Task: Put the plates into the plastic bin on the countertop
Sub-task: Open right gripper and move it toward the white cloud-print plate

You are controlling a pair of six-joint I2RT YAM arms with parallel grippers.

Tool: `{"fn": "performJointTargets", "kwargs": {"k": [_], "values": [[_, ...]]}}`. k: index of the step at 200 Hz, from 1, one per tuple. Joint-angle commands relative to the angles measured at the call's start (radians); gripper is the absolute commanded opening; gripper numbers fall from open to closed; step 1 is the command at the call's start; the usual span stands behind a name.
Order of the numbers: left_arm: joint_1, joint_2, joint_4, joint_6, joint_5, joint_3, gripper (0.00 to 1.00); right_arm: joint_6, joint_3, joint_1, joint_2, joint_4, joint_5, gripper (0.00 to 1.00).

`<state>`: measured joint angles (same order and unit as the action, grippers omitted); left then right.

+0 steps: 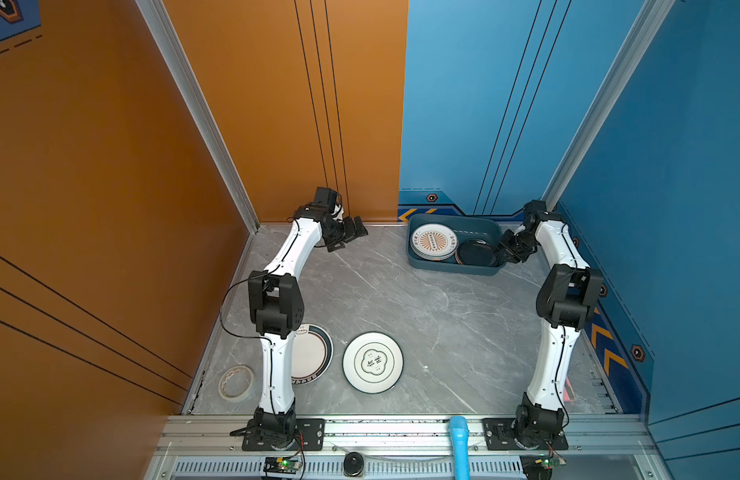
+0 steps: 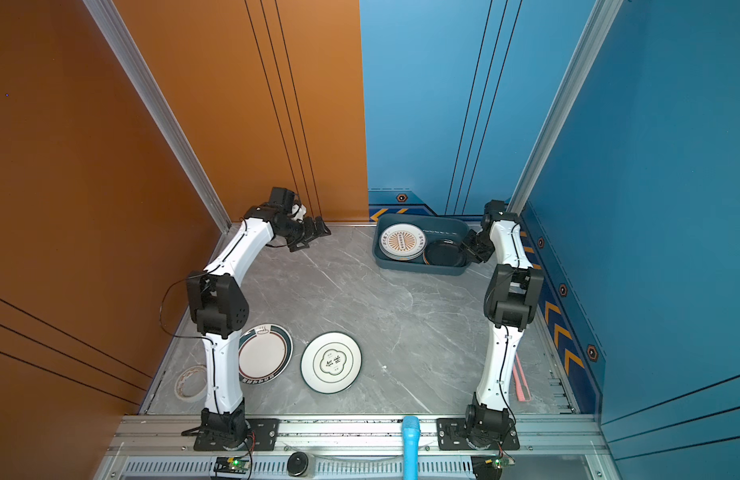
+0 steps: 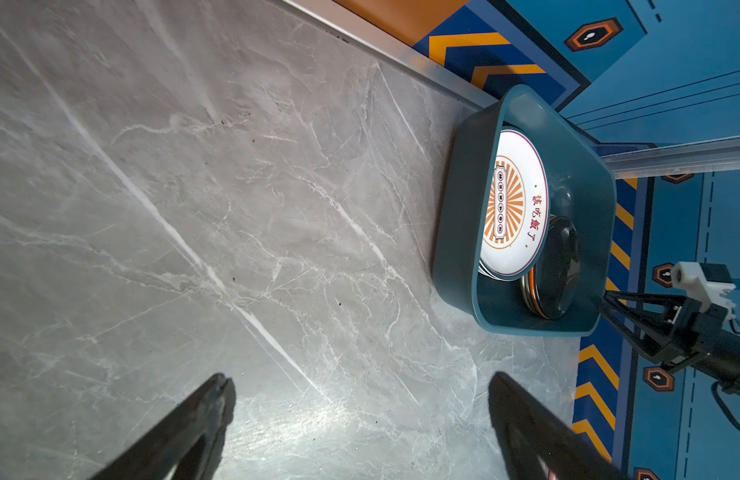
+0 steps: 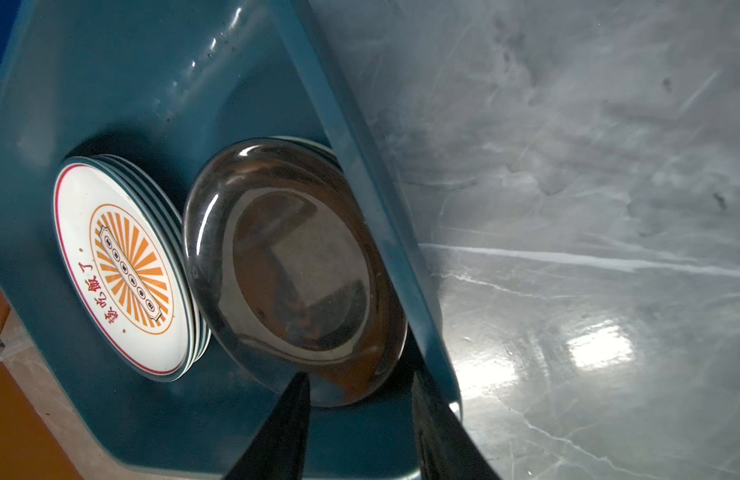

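Note:
The plastic bin (image 1: 455, 271) stands at the back right of the countertop (image 1: 422, 316). Inside, a white plate with an orange sunburst (image 1: 434, 241) tops a stack, and a black plate (image 1: 476, 253) lies on other plates beside it. My right gripper (image 4: 360, 378) is at the bin's right end with its jaws apart, its fingertips (image 4: 299, 386) at the black plate's (image 4: 293, 257) rim. My left gripper (image 3: 360, 376) hangs open over bare countertop at the back left. Near the front lie a dark-rimmed white plate (image 1: 314, 353), half hidden by the left arm, and a white plate with a green emblem (image 1: 372, 362).
A tape roll (image 1: 236, 382) lies at the front left corner. A blue cylinder (image 1: 458, 440) stands on the front aluminium rail. Orange and blue walls close in the left, back and right sides. The bin sits against the back wall.

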<state>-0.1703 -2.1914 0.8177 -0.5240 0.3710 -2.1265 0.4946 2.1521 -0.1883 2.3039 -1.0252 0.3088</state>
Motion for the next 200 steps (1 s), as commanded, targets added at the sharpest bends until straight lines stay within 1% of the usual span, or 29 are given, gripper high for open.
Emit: {"fn": "performJointTargets", "kwargs": {"k": [1,27,44,79,99,117,145,161,200], "values": [[-0.001,0.015,-0.007,0.016,0.024,0.007,0.98,-0.007,0.024,-0.002,-0.011,-0.056,-0.055,0.44],[-0.003,0.022,-0.007,0.032,0.028,0.015,0.98,-0.004,0.033,-0.002,-0.018,-0.055,-0.048,0.44],[-0.003,0.042,-0.007,0.05,0.036,0.042,0.98,-0.008,0.056,0.0,-0.02,-0.053,-0.011,0.44],[0.0,0.131,-0.007,0.076,0.012,0.179,0.98,-0.024,0.131,0.02,-0.031,-0.044,0.067,0.44],[-0.001,0.182,-0.009,0.084,-0.001,0.249,0.98,-0.045,0.132,0.049,-0.058,-0.021,0.135,0.44],[-0.003,0.228,-0.018,0.08,-0.006,0.301,0.98,-0.077,0.116,0.096,-0.094,-0.013,0.19,0.45],[-0.002,0.301,-0.035,0.061,-0.012,0.367,0.98,-0.158,0.034,0.206,-0.169,0.01,0.306,0.48],[-0.002,0.346,-0.053,0.045,-0.015,0.414,0.98,-0.192,-0.052,0.269,-0.215,0.033,0.378,0.49],[-0.002,0.465,-0.074,0.006,-0.009,0.536,0.98,-0.262,-0.304,0.428,-0.341,0.085,0.451,0.52]]}}
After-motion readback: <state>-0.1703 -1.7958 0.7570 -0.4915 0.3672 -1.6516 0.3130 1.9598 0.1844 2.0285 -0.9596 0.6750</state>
